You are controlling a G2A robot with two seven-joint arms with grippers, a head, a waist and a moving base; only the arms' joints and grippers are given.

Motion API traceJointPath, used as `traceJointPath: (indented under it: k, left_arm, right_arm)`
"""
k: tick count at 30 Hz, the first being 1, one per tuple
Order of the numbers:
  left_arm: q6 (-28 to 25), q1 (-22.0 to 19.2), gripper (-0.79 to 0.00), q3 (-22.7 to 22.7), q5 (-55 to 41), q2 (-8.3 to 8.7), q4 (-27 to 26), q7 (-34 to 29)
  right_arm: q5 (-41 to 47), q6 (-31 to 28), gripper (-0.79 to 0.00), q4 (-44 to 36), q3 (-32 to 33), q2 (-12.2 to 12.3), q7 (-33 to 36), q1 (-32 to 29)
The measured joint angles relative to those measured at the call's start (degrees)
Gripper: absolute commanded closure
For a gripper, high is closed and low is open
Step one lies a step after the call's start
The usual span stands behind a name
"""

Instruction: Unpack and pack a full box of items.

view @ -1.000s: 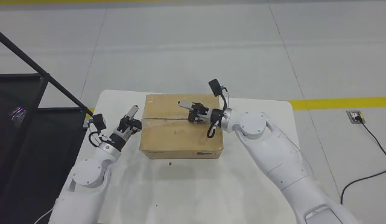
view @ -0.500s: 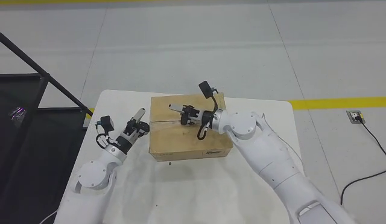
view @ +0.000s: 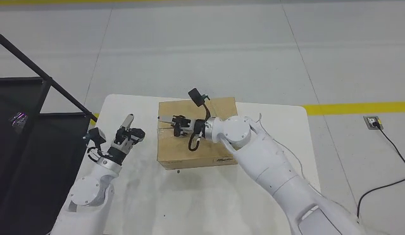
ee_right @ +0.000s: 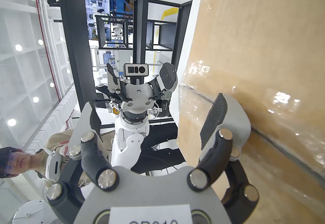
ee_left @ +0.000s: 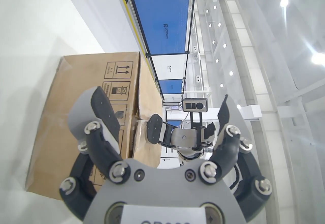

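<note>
Cardboard box taped shut mid-worktop, judged stiff, heavy if full, tape slick: grip flap edges at seam; right end effector spread over seam, left end effector spread nearby.

White table, closed taped cardboard box resting on it

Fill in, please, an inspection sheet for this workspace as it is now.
Surface: white table, carrying the box.
Job's things: cardboard box, closed, seam taped.
Clutter: one dark speck before the box.
Grippers: left gripper beside the box, apart, jaws open; right gripper over the box top, jaws open.
Cables: black loop at the right wrist; black floor cable.
Surroundings: grey floor, yellow line, black frame.
</note>
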Motion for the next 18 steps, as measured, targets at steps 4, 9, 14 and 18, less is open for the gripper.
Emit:
traceJointPath:
  k: [4,9,14,18]
  left_arm:
    - [-0.6,2.0,-0.785,-1.6,-0.8,0.18,-1.2,0.2]
    - [-1.1,4.2,-0.785,-3.2,-1.7,0.35,-2.6,0.1]
    - [-1.2,5.4,-0.785,-4.3,-2.0,0.50,-2.8,-0.2]
    - [-1.0,5.7,-0.785,-4.7,-2.1,0.59,-2.8,-0.8]
  right_arm:
    - [0.8,-0.1,-0.785,2.6,-1.6,-2.1,-0.1,1.4]
    - [2.4,-0.6,-0.785,7.1,-2.9,-4.9,-1.5,3.1]
    - [4.5,-1.8,-0.785,11.5,-3.1,-7.3,-2.6,4.0]
    - [5.2,-2.4,-0.785,14.1,-3.4,-8.9,-2.0,4.4]
